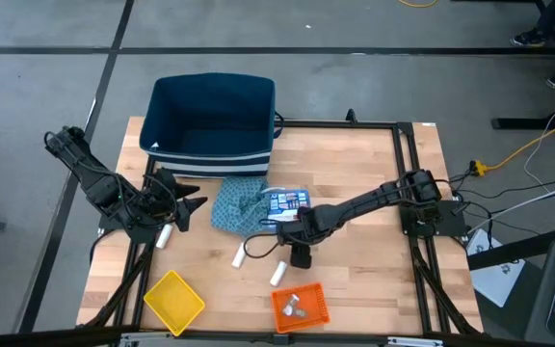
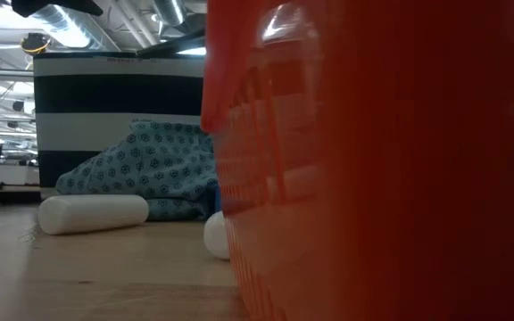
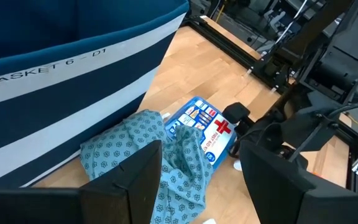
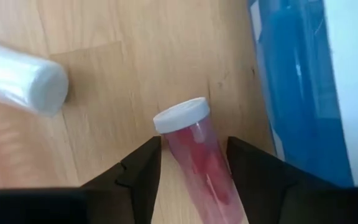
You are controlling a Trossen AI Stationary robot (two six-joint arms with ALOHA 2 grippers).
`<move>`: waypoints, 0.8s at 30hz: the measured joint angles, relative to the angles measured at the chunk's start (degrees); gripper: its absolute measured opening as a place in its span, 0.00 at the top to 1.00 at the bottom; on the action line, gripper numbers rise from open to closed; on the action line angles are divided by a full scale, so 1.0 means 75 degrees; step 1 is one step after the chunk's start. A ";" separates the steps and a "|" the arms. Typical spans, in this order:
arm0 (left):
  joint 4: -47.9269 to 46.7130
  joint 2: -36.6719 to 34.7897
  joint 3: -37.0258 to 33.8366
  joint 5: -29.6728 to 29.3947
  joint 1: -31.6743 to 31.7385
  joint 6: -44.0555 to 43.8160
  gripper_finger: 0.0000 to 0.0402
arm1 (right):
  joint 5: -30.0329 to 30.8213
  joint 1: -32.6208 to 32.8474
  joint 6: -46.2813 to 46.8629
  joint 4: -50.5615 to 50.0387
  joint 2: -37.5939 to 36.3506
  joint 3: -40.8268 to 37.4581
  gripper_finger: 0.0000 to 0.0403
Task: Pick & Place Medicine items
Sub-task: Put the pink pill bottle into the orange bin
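Observation:
A clear vial (image 4: 197, 155) with a white cap and pink contents lies on the wood. My right gripper (image 4: 194, 171) is low over it, just in front of the blue-and-white red-cross box (image 1: 285, 202), fingers open and close on either side of the vial. A white cylinder (image 4: 20, 84) lies nearer the front edge than the vial. More white cylinders (image 1: 242, 255) (image 1: 278, 273) (image 1: 162, 234) lie on the table. My left gripper (image 1: 186, 204) hangs open and empty at the left, pointing at the teal cloth (image 3: 166, 155) and the box (image 3: 207, 130).
A dark blue basket (image 1: 210, 116) with white stripes stands at the back. The teal cloth (image 1: 237, 204) lies in front of it, against the box. A yellow tray (image 1: 173, 301) and an orange tray (image 1: 300, 306) with small items sit near the front edge.

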 joint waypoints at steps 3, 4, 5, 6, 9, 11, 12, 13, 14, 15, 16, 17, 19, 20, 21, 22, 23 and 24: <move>0.0000 0.0000 0.0000 0.0003 -0.0002 0.0001 0.47 | -0.0226 -0.0015 0.0263 0.0012 -0.0011 -0.0003 0.60; 0.0000 0.0000 0.0000 0.0003 -0.0001 0.0001 0.47 | -0.0274 -0.0014 0.0380 0.0020 -0.0019 -0.0003 0.62; 0.0000 0.0000 0.0000 0.0003 0.0000 -0.0002 0.47 | -0.0330 -0.0007 0.0462 0.0045 -0.0036 -0.0006 0.64; 0.0000 0.0000 0.0000 0.0003 0.0001 -0.0002 0.47 | -0.0400 -0.0001 0.0543 0.0092 -0.0043 -0.0009 0.67; 0.0051 0.0000 0.0000 0.0003 0.0001 0.0001 0.47 | -0.0860 0.0014 0.0731 0.0262 -0.0077 -0.0021 0.73; 0.0115 0.0000 0.0000 0.0004 0.0001 0.0001 0.47 | -0.1231 0.0048 0.0798 0.0413 -0.0086 -0.0023 0.76; 0.0121 0.0000 0.0000 0.0006 0.0000 -0.0001 0.47 | -0.1464 0.0057 0.0844 0.0506 -0.0086 -0.0023 0.77; 0.0138 0.0000 0.0000 0.0009 0.0001 0.0001 0.47 | -0.1712 0.0057 0.0904 0.0574 -0.0099 -0.0023 0.77; 0.0181 -0.0003 0.0000 0.0008 0.0001 0.0001 0.47 | -0.1915 0.0058 0.0996 0.0617 -0.0116 -0.0023 0.77; 0.0224 -0.0003 0.0000 0.0007 0.0001 -0.0001 0.47 | -0.2077 0.0074 0.1070 0.0685 -0.0130 -0.0023 0.77; 0.0258 -0.0003 0.0000 0.0009 -0.0002 0.0006 0.47 | -0.2163 0.0087 0.1164 0.0721 -0.0144 -0.0016 0.76; 0.0319 -0.0003 0.0000 0.0011 0.0000 0.0050 0.47 | -0.2168 0.0121 0.1235 0.0692 -0.0196 -0.0009 0.74; 0.0457 -0.0003 0.0000 0.0007 0.0001 0.0170 0.47 | -0.2151 0.0208 0.1242 0.0626 -0.0341 0.0066 0.72; 0.0487 -0.0003 0.0000 0.0009 0.0000 0.0203 0.47 | -0.2094 0.0247 0.1250 0.0680 -0.0445 0.0125 0.71; 0.0488 -0.0003 0.0002 0.0010 0.0000 0.0240 0.47 | -0.2078 0.0263 0.1286 0.0667 -0.0574 0.0180 0.70; 0.0490 -0.0003 0.0002 0.0009 -0.0002 0.0261 0.47 | -0.2084 0.0264 0.1331 0.0657 -0.0676 0.0257 0.70; 0.0492 -0.0003 0.0003 0.0012 -0.0001 0.0266 0.47 | -0.2086 0.0264 0.1383 0.0673 -0.0769 0.0338 0.70; 0.0490 -0.0003 0.0003 0.0012 0.0001 0.0266 0.47 | -0.2064 0.0271 0.1412 0.0654 -0.0870 0.0408 0.70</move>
